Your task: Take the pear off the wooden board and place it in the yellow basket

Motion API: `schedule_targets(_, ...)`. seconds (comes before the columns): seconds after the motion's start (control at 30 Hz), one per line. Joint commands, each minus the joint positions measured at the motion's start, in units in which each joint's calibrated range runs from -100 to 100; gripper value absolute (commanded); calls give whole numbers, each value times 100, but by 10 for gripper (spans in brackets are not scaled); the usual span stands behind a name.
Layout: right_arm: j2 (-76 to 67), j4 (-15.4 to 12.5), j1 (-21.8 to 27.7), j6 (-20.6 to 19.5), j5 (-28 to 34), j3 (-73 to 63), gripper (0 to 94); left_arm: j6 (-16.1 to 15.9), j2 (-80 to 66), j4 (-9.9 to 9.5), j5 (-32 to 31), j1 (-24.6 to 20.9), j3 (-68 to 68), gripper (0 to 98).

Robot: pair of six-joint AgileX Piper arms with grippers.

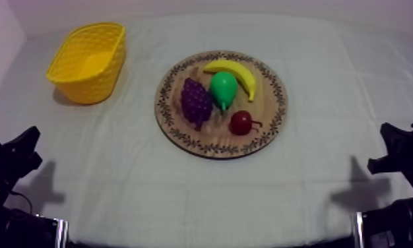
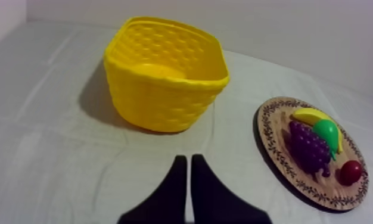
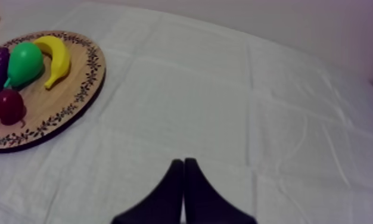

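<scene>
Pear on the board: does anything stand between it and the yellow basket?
The bunch of grapes lies beside the pear, toward the yellow basket, both on the wooden board. Beyond the board, only bare cloth lies before the basket.

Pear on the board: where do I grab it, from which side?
Take the pear by its wide body, straight down from above. It lies flat, its narrow end toward the small red fruit, and grapes and banana crowd its sides, so a sideways approach would likely bump them.
</scene>
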Motion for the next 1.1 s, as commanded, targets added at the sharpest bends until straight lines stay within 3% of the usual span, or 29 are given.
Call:
schedule_targets(0.0, 1, -2, -1, -2, 1, 4, 3, -3, 0, -2, -1, 1, 4, 1)
schedule_targets(0.23, 1, -2, -1, -2, 1, 4, 3, 12, 0, -2, -1, 1, 4, 1)
schedule_targets(0.33, 1, -2, -1, -2, 1, 4, 3, 164, 0, -2, 40, -5, -3, 7)
schedule_targets(0.47, 1, -2, -1, -2, 1, 4, 3, 30, 0, 14, 294, -44, -72, 33)
schedule_targets(0.6, 1, -2, -1, 1, 1, 4, 3, 123, 8, 18, 633, -62, -236, 33)
schedule_targets(0.8, 1, -2, -1, -2, 1, 4, 3, 374, 979, -88, 1068, 97, -1340, 8)
schedule_targets(0.93, 1, -2, -1, 0, 1, 4, 3, 598, 2076, -217, 1299, 364, -2564, 11)
schedule_targets(1.07, 1, -2, -1, -1, 1, 4, 3, 738, 3127, -227, 1802, 560, -3994, 14)
